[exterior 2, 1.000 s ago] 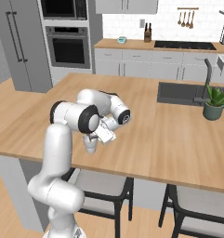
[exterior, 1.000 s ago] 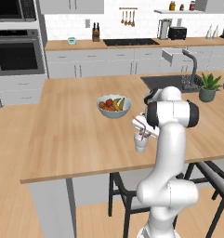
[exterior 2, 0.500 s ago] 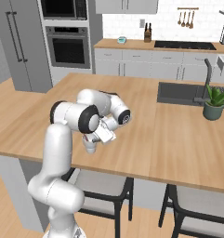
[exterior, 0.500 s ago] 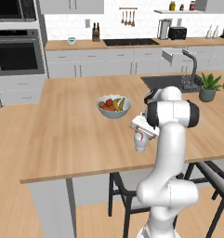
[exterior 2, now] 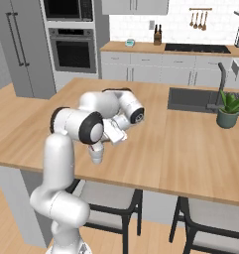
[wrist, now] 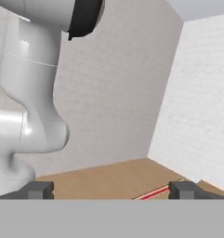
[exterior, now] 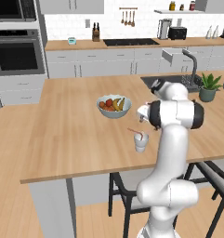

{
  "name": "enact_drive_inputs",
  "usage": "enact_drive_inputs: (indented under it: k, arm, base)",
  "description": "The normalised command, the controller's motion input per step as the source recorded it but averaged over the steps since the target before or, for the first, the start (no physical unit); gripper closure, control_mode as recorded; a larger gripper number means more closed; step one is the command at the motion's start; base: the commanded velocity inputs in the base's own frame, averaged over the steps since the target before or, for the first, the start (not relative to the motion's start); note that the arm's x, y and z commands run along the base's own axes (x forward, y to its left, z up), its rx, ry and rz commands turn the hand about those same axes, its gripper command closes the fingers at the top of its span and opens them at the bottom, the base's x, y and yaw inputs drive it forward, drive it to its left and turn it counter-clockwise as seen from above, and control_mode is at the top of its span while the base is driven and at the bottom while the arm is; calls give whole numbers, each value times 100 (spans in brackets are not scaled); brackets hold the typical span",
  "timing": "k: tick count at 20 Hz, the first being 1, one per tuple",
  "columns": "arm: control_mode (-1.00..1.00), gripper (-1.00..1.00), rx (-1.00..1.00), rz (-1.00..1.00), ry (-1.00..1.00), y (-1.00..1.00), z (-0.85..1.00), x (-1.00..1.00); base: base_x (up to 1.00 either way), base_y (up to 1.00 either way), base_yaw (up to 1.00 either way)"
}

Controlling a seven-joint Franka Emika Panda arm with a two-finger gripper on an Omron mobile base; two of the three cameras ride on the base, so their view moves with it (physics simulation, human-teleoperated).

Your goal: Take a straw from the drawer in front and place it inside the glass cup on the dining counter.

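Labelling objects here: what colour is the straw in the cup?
Red-pink; the straw shows best in the left base view, leaning out of the cup.

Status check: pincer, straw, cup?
Pincer open, beside the cup. Straw in glass cup on dining counter, top leaning out. Fruit bowl well behind, not obstructing.

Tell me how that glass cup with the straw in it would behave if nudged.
The glass cup looks small and light, so it would probably slide on the smooth dining counter. The straw leans out over its rim, which might help tip it. Being glass, it is likely fragile.
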Motion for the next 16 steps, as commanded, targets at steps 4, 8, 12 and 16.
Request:
enact_drive_inputs:
  k: [4,8,12,16]
  arm:
    - [-100,-100,0,-11,-11,1,76,-44]
    - [-100,-100,-4,-10,-13,13,85,-55]
    - [-100,-100,-9,-9,-13,20,88,-57]
    - [-100,-100,-10,-11,-8,31,77,-54]
  base:
    - [0,0,0]
    - [0,0,0]
    - [0,0,0]
    - [0,0,0]
